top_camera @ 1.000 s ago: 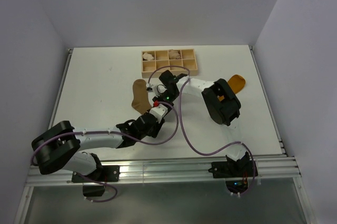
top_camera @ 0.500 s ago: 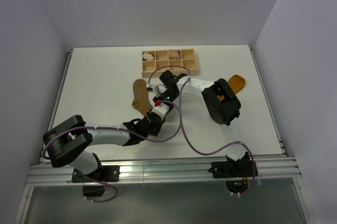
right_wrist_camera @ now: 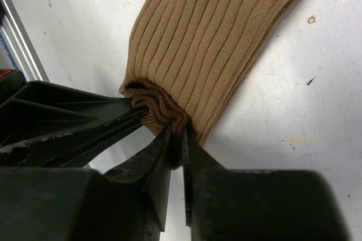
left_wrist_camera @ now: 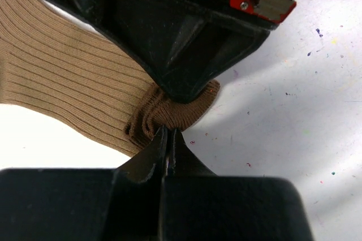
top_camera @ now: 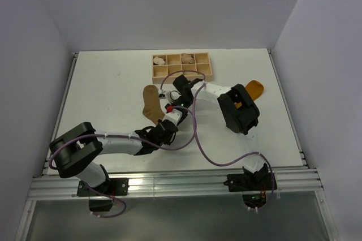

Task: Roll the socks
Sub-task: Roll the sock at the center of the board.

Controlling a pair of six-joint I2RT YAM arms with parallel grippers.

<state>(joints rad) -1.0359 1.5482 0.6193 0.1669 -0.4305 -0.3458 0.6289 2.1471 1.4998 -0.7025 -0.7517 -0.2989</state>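
Left arm (top_camera: 113,145) has swung in from the lower left of the top view toward the centre, and its fingers have gone from parted to clenched.

- Tan sock (top_camera: 151,104) lies flat on the desk (top_camera: 102,99), left of centre, just below the tray (top_camera: 182,65). Its lower end is crumpled into a small wad of folds.
- Mustard sock (top_camera: 254,88) is at the right, well apart and partly behind the right arm. Nothing holds it.
- Left fingers (left_wrist_camera: 148,162) are clenched, tips meeting on the lower edge of the wad, so we read them as pinching the tan sock.
- Right fingers (right_wrist_camera: 150,159) stand a crack apart with tips against the same wad. We cannot tell whether a fold is still caught between them.
- Both pairs meet nose to nose on one small spot.

Step in hand, as we judge it, is starting the roll at the crumpled end, with the hold passing to the left side.

To do it well:
- Keep the left pinch firm and low on the desk so the wad does not spring open.
- Draw the right fingers back only once the folds stay put, then set them on the flat ribbed part to pin it.
- Turn the wad over along the sock's length rather than dragging it sideways.
- Mind the crowding, since the two pairs could knock each other.
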